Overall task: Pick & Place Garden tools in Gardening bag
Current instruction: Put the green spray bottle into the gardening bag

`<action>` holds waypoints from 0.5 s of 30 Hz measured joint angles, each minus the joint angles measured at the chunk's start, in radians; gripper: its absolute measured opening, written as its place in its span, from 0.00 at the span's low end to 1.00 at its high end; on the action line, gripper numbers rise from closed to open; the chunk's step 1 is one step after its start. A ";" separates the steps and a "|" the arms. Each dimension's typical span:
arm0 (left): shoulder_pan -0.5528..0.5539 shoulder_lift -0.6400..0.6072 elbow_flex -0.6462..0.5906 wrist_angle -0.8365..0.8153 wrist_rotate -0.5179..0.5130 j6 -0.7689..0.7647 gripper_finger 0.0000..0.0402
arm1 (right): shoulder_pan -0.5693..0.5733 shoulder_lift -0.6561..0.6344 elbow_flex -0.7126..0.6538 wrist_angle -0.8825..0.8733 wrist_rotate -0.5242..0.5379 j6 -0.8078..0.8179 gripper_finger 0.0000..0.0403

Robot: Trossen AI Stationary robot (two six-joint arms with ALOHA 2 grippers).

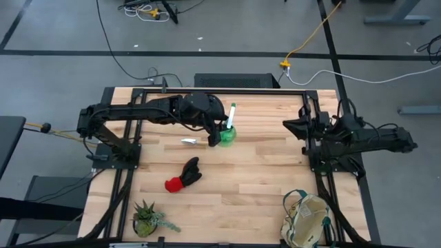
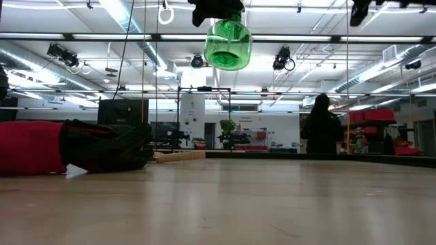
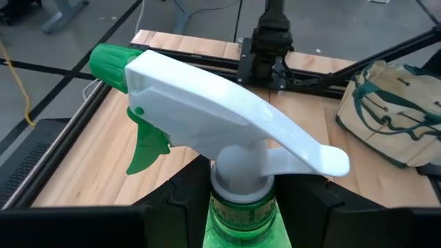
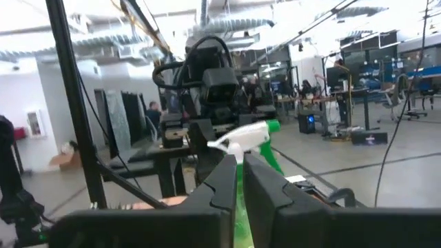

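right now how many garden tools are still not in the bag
3 visible: the green spray bottle held in the air by the left claw, the red-and-black gloves on the table, and a tool lying beside the bottle. Others may be hidden inside the bag.

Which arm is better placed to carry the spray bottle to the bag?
Left: its tool already holds the spray bottle lifted off the table. The right tool waits shut, empty, though nearer the gardening bag.

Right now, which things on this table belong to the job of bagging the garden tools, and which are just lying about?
Part of the job:
- green spray bottle, held up off the table by the left tool
- red-and-black gloves
- wooden-handled tool
- gardening bag

Lying about:
- potted plant
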 joint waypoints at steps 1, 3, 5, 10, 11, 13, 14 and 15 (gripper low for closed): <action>0.000 0.000 0.000 0.000 0.007 -0.003 0.37 | 0.000 0.023 0.034 -0.017 -0.004 -0.004 0.07; 0.000 0.000 0.000 0.000 0.014 -0.008 0.38 | 0.000 0.066 0.096 -0.049 -0.009 0.002 0.07; 0.000 0.000 0.000 0.000 0.015 -0.013 0.38 | 0.000 0.104 0.155 -0.079 -0.011 0.001 0.07; 0.000 0.000 0.000 0.000 0.015 -0.016 0.37 | 0.000 0.193 0.298 -0.177 -0.020 -0.033 0.07; 0.000 0.000 0.000 0.000 0.015 -0.016 0.37 | 0.000 0.210 0.326 -0.199 -0.020 -0.041 0.07; 0.000 0.000 0.000 0.000 0.015 -0.016 0.37 | 0.000 0.237 0.382 -0.255 -0.021 -0.064 0.07; 0.000 0.000 0.000 0.000 0.015 -0.016 0.37 | 0.000 0.255 0.411 -0.276 -0.020 -0.075 0.07; 0.000 0.000 0.000 0.000 0.015 -0.016 0.38 | 0.000 0.273 0.438 -0.293 -0.020 -0.083 0.07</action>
